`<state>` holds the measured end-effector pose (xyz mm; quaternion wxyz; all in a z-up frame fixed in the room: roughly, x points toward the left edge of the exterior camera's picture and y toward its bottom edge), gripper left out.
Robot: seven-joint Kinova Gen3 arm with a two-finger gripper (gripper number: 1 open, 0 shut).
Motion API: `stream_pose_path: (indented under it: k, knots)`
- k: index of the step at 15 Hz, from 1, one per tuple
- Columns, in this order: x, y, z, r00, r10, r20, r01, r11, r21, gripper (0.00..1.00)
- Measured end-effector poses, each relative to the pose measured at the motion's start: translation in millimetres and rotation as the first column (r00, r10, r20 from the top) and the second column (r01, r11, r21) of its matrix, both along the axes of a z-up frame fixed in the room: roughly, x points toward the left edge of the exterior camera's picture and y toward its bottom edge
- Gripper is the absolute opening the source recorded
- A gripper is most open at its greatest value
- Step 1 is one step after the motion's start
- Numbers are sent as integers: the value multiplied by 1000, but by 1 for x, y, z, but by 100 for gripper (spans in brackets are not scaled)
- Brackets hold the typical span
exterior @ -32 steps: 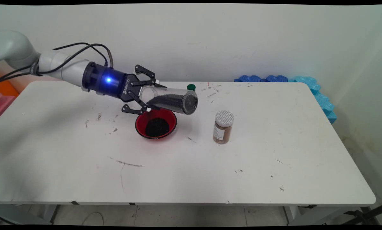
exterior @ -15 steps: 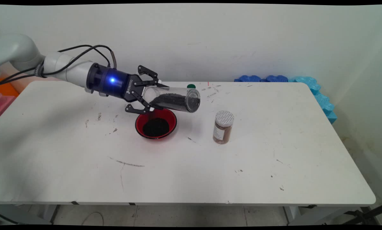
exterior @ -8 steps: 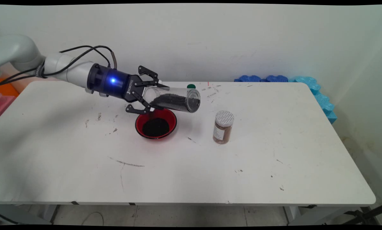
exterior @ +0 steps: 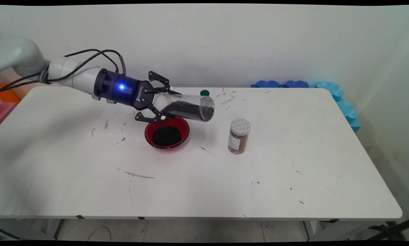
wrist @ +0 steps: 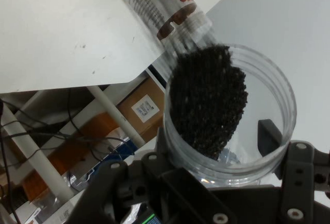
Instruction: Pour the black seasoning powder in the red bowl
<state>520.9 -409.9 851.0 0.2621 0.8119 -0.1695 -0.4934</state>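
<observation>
One clear cylindrical jar (exterior: 187, 106) of black granules, pincer-gripped (exterior: 159, 102), above glossy red bowl (exterior: 167, 132).

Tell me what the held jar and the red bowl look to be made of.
Held jar: clear, glossy, likely plastic; its dark granules show through the wall. The claw grips it.
Red bowl: shiny, translucent-looking red, probably plastic or glass; I cannot tell which.

The hand (exterior: 159, 101) grips a clear jar (exterior: 185, 107) (wrist: 229, 113) near its open mouth, holding it nearly on its side above the bench (exterior: 204, 171), its closed base pointing right and slightly down. Black granules (exterior: 187, 108) (wrist: 207, 100) lie along its lower wall. Just below the hand stands a red bowl (exterior: 167, 132) holding a heap of the same black granules.
</observation>
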Motion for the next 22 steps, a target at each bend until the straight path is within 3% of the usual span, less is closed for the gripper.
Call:
stream_pose_path:
  k: [10,22]
  knots:
    - [0,-3,0,1000,5,22,-5,1000,-26,0]
    - [-5,0,5,999,39,-12,-39,999,9,0]
